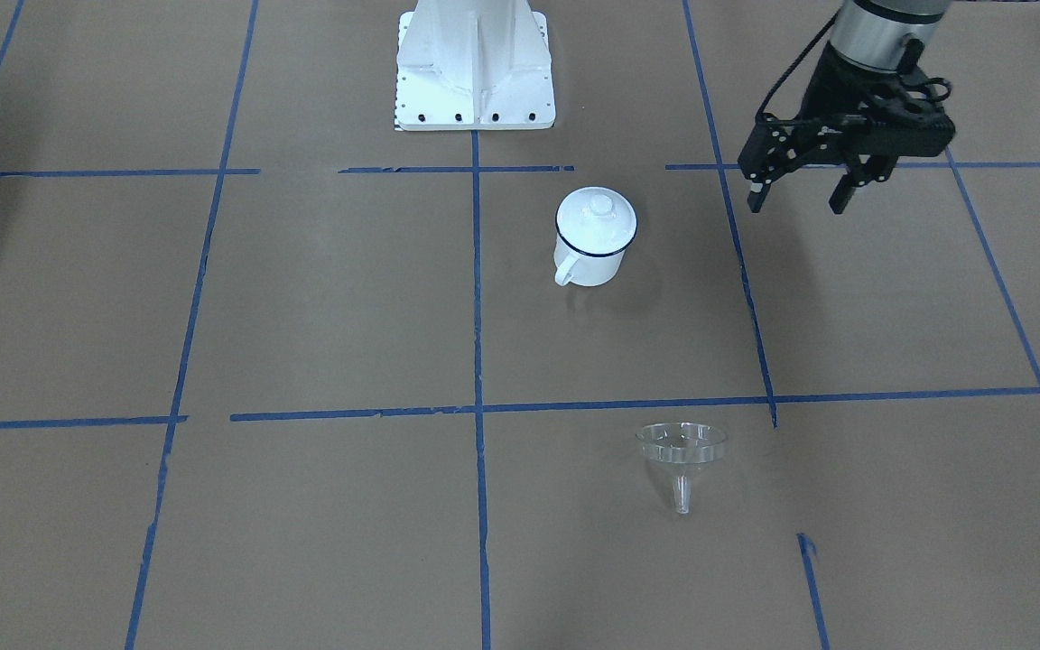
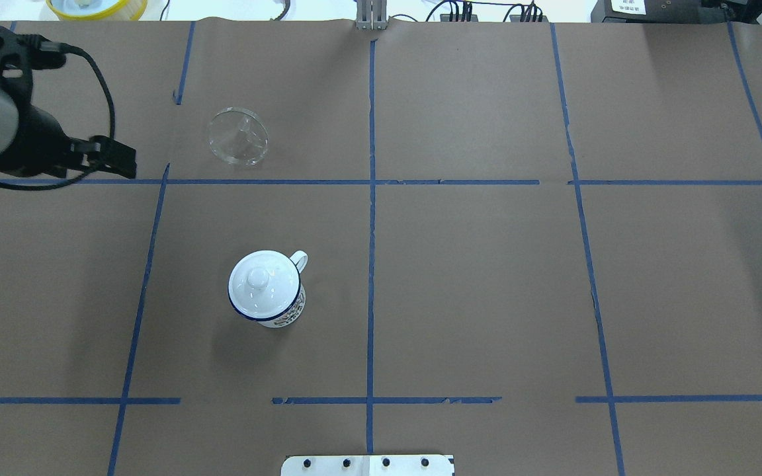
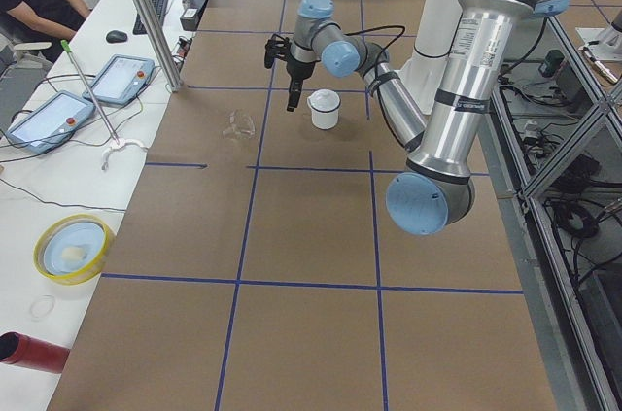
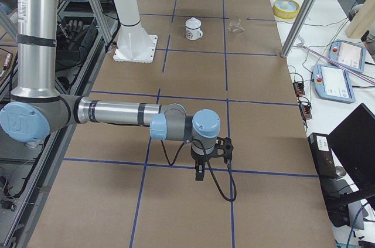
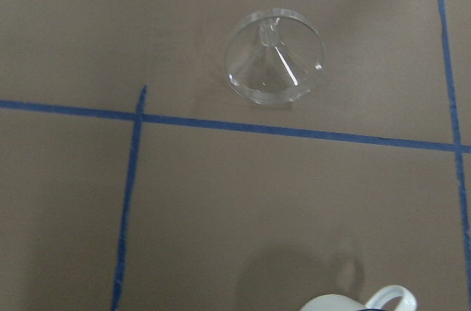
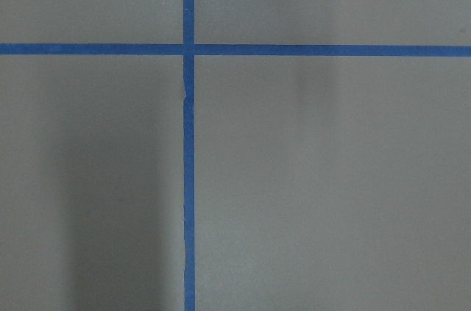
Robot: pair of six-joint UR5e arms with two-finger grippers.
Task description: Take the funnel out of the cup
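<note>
The clear funnel (image 1: 681, 451) lies on its side on the brown table, apart from the cup; it also shows in the overhead view (image 2: 238, 135) and the left wrist view (image 5: 274, 57). The cup (image 1: 590, 257) is a white mug with a dark blue rim, standing upright with a white knobbed lid (image 2: 262, 285) on top. My left gripper (image 1: 796, 203) is open and empty, hovering to the side of both. My right gripper (image 4: 199, 175) hangs low over bare table far from them; it is open.
The white stand is behind the cup. Blue tape lines (image 2: 371, 198) cross the brown table. A yellow bowl (image 3: 73, 248), two tablets (image 3: 121, 79) and a metal pole (image 3: 146, 13) are on the side bench beyond the funnel.
</note>
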